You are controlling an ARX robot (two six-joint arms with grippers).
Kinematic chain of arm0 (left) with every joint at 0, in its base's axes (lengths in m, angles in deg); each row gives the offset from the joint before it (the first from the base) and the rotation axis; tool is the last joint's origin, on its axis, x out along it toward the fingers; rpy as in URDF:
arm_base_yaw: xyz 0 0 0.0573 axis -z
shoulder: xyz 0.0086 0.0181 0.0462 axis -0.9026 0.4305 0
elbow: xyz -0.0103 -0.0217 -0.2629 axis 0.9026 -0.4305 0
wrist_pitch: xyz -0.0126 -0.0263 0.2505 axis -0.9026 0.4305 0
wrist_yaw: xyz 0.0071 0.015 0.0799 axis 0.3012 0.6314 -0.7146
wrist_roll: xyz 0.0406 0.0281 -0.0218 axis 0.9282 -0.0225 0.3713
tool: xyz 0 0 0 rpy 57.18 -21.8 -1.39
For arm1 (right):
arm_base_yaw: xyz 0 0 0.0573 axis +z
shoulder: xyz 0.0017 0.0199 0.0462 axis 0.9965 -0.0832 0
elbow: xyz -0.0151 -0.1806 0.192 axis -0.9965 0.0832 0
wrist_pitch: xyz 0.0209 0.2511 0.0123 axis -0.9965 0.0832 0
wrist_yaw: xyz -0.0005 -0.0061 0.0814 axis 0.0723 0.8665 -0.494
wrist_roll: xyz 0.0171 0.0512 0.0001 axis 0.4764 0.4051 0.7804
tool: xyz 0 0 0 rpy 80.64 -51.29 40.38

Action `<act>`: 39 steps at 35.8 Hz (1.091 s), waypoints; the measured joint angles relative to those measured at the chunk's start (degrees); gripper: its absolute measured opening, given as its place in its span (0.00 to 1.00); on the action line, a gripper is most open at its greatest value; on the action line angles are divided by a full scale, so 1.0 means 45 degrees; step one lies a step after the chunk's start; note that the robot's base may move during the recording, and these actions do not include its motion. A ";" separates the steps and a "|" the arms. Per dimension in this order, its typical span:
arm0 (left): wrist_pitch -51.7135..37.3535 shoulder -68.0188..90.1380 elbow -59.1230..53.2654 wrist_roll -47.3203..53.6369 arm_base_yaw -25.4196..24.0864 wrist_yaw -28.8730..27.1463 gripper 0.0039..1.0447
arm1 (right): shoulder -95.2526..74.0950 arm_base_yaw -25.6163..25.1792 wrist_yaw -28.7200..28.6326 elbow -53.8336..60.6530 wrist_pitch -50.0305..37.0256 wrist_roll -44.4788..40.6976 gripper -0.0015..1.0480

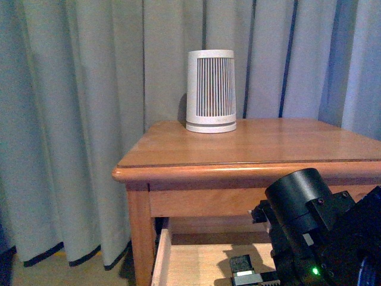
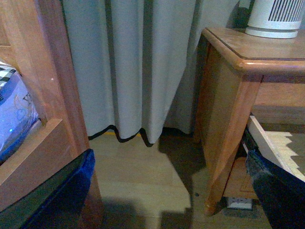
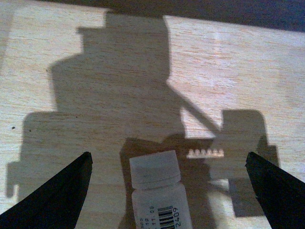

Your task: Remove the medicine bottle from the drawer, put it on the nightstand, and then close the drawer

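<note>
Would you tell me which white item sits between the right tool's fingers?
The small barcoded medicine bottle in the drawer; the tall ribbed device stands on the nightstand.

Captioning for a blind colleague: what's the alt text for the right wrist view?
A white capped bottle with a barcode label lies on the pale wood drawer floor, between the spread fingers of the right claw. The claw's shadow falls across the wood.

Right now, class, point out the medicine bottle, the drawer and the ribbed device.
medicine bottle (image 3: 158, 193): right wrist view, on its white body just below the cap.
drawer (image 1: 196, 265): front view, on its bare pale wood floor.
ribbed device (image 1: 211, 89): front view, on its ribbed front.
</note>
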 joint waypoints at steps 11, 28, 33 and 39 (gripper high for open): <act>0.0000 0.0000 0.0000 0.0000 0.0000 0.0000 0.94 | -0.0903 -0.0024 -0.0010 -0.0355 -0.0481 -0.0068 0.93; 0.0000 0.0000 0.0000 0.0000 0.0000 0.0000 0.94 | -0.1273 0.0092 0.0253 -0.0500 -0.1205 -0.0058 0.36; 0.0000 0.0000 0.0000 0.0000 0.0000 0.0000 0.94 | -0.0913 0.0253 0.0879 -0.0097 -0.1472 -0.0607 0.26; 0.0000 0.0000 0.0000 0.0000 0.0000 0.0000 0.94 | 0.0442 0.0690 0.1185 0.0588 -0.1627 -0.1379 0.26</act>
